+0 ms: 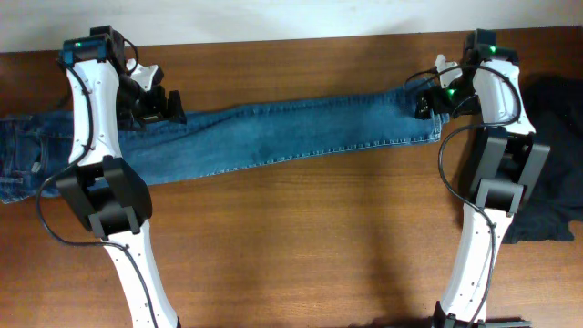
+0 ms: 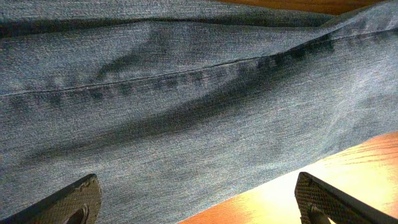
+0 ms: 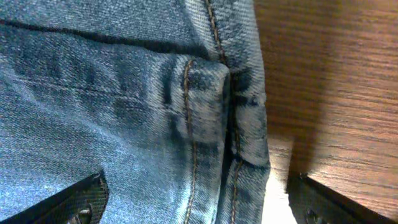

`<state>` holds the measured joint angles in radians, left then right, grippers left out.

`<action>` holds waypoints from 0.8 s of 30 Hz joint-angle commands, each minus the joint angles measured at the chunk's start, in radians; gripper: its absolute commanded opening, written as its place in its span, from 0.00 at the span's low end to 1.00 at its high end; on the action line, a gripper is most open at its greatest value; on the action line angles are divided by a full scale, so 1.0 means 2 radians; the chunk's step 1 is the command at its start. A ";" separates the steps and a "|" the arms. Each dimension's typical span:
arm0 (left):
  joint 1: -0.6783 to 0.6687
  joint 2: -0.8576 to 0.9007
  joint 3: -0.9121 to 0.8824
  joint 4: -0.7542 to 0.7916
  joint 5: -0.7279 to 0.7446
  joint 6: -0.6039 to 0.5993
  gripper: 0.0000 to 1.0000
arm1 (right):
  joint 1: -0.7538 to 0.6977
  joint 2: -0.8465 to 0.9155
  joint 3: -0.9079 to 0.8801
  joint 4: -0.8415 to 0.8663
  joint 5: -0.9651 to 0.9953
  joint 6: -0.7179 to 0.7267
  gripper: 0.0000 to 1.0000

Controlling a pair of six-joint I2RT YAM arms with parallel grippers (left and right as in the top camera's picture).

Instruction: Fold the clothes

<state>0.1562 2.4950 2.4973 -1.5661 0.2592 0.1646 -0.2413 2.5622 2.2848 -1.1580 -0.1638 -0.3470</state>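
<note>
The blue denim jeans (image 1: pixel 291 137) lie stretched across the table, waist at the left edge and leg hems at the right. My left gripper (image 1: pixel 173 111) hovers over the upper legs. In the left wrist view it (image 2: pixel 198 205) stands open, one finger over the denim (image 2: pixel 186 93) and the other over bare wood. My right gripper (image 1: pixel 426 102) is at the hem end. In the right wrist view it (image 3: pixel 196 202) is open and straddles the stitched hem (image 3: pixel 205 124). The black garment (image 1: pixel 556 164) lies crumpled at the far right.
The brown wooden table (image 1: pixel 319 246) shows in front of the jeans. The jeans' waist hangs near the table's left edge (image 1: pixel 5 196). The black garment sits just to the right of the right arm.
</note>
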 commanded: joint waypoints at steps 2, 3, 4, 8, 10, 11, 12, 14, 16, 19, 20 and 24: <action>-0.002 -0.004 -0.003 0.001 -0.001 0.006 0.99 | 0.003 0.015 -0.005 -0.005 -0.009 -0.006 0.91; -0.002 -0.004 -0.003 0.001 -0.001 0.006 0.99 | 0.003 0.015 -0.005 -0.007 -0.010 -0.006 0.86; -0.002 -0.004 -0.003 0.001 -0.001 0.006 0.99 | 0.003 0.015 -0.005 -0.010 -0.010 -0.006 0.80; -0.002 -0.004 -0.003 0.001 -0.001 0.006 0.99 | 0.002 0.015 -0.005 -0.016 -0.008 0.010 0.41; -0.002 -0.004 -0.003 0.001 -0.001 0.006 0.99 | 0.002 0.015 -0.005 -0.017 -0.008 0.026 0.41; -0.002 -0.004 -0.003 0.001 -0.001 0.006 0.99 | 0.002 0.015 -0.004 -0.017 -0.008 0.027 0.39; -0.002 -0.004 -0.003 0.001 -0.001 0.006 0.99 | 0.002 0.014 -0.004 -0.019 -0.007 0.034 0.30; -0.002 -0.004 -0.003 0.001 -0.001 0.006 0.99 | 0.002 0.013 -0.001 -0.029 -0.002 0.040 0.10; -0.002 -0.004 -0.003 0.001 -0.001 0.006 0.99 | 0.002 0.012 0.006 -0.039 0.020 0.067 0.04; -0.002 -0.004 -0.003 0.001 -0.001 0.006 0.99 | -0.003 0.011 0.022 -0.060 0.062 0.101 0.04; -0.002 -0.004 -0.003 0.001 -0.001 0.006 0.99 | -0.006 0.011 0.028 -0.067 0.074 0.116 0.04; -0.002 -0.004 -0.003 0.000 -0.001 0.006 0.99 | -0.025 0.005 0.076 -0.113 0.089 0.143 0.04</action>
<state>0.1562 2.4950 2.4973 -1.5658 0.2565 0.1646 -0.2462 2.5713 2.3543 -1.3422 -0.0704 -0.1150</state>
